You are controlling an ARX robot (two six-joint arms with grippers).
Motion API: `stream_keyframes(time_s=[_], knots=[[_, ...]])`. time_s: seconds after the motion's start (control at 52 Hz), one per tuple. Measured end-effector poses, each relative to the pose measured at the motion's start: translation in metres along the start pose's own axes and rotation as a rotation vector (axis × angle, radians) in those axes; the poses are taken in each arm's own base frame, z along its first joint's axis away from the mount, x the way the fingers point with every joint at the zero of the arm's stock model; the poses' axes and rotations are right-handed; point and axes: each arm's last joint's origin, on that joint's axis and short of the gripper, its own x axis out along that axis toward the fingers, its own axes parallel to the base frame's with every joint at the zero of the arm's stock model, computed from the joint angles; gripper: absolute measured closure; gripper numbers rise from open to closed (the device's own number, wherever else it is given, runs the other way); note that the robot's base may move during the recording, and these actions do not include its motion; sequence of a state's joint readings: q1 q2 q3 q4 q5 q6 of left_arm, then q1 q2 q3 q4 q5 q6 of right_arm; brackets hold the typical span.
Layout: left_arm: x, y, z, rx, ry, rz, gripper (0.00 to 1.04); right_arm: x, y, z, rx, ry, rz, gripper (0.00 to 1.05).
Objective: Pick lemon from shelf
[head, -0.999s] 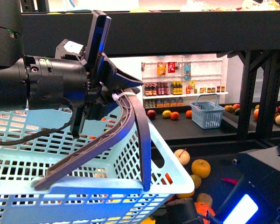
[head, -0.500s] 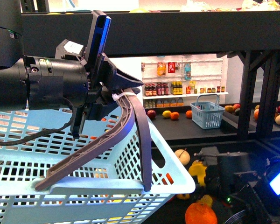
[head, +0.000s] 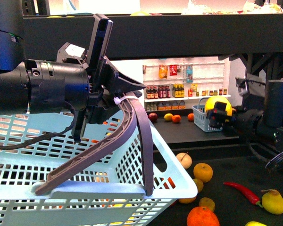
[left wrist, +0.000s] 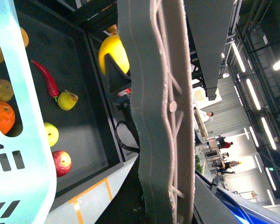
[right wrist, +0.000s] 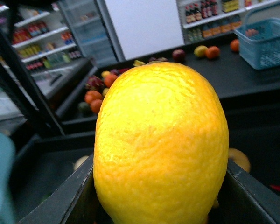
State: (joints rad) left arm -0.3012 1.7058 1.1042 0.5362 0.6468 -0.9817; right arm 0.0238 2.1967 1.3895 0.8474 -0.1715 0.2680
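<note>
Pinched lemon [head: 215, 102] in right gripper [head: 220, 114], long axis roughly upright, up off shelf [head: 236, 165] tray near its right edge. Hung basket [head: 85, 157] by handle [head: 132, 127] at left gripper [head: 120, 56], jaw gap unclear. Lay right of basket, nearer right arm; 1 leftward carry likely.

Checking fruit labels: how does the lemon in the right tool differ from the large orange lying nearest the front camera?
Colour: the lemon is bright yellow, while the orange is deep orange. Shape: the lemon is oval, the orange round. State: the lemon is held up in the right tool, clear of the shelf tray, while the orange lies loose on it. Both are whole, unpeeled fruits.
</note>
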Motion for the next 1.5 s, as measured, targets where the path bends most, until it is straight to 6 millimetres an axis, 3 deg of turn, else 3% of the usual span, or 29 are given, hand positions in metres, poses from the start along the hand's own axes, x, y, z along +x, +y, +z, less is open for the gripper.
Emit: stream_keyframes(time_s=[0.154,0.346,0.538,1.057,1.115,1.307,1.499], knots=[[0.000,0.000,0.000,0.000,-0.001,0.000,0.95,-0.013,0.042,0.015,0.052,-0.040,0.194,0.43],[0.000,0.000,0.000,0.000,0.000,0.000,0.95,-0.019,0.082,-0.003,0.062,0.016,0.306,0.43],[0.000,0.000,0.000,0.000,0.000,0.000,0.95,-0.023,0.104,-0.018,0.053,0.066,0.382,0.43],[0.000,0.000,0.000,0.000,0.000,0.000,0.95,-0.030,0.124,-0.066,-0.013,0.217,0.496,0.43],[0.000,0.000,0.000,0.000,0.000,0.001,0.95,-0.032,0.125,-0.069,-0.028,0.223,0.519,0.32],[0.000,0.000,0.000,0.000,-0.002,0.003,0.95,-0.032,0.125,-0.069,-0.038,0.217,0.527,0.07],[0.001,0.001,0.000,-0.014,0.000,0.005,0.95,-0.025,0.109,-0.061,-0.003,0.211,0.431,0.07]])
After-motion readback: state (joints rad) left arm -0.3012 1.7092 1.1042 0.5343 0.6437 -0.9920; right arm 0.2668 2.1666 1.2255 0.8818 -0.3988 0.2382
